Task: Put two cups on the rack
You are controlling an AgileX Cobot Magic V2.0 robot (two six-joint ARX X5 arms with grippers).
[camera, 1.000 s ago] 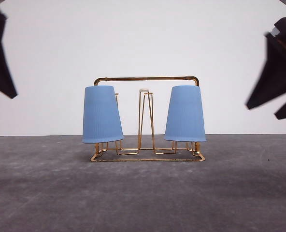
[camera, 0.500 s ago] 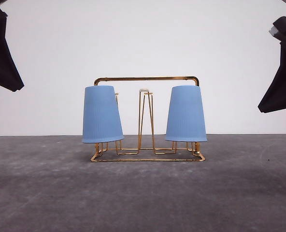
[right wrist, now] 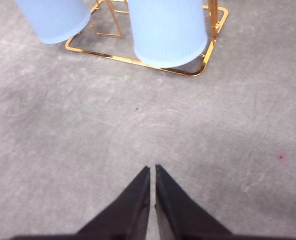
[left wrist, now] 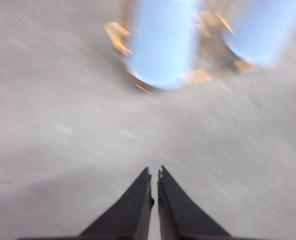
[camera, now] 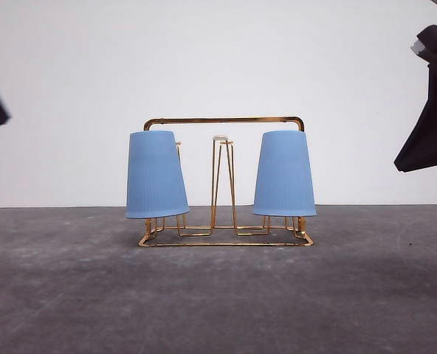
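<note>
- Nearest in the right wrist view, the right gripper (right wrist: pixel 153 172) has its black tapered fingers pressed together with nothing between them, above bare grey tabletop (right wrist: pixel 63 150); in the front view it hangs high at three o'clock.
- The left gripper (left wrist: pixel 154 175) is likewise pressed together and empty; its view is smeared by motion.
- Farther out, at twelve o'clock from both grippers and well apart from them, stands the gold wire cup rack with arched frame and thin white-tipped prongs (camera: pixel 224 119).
- Two light blue ribbed, tapered plastic cups hang upside down on its prongs: the left cup (camera: pixel 156 175) leans slightly outward, the right cup (camera: pixel 284 175) hardly at all.
- Handling, as a judgement: the cups look light, thin-walled and somewhat flexible, and the ribbing should help against slipping. A gentle pinch across the narrower closed end, or over the rim wall, would suit; a hard squeeze could buckle them. The rack looks light and easy to nudge.
- Against half a second earlier, the left arm has drawn almost out of the front view at nine o'clock; the right arm, cups and rack sit unchanged.
</note>
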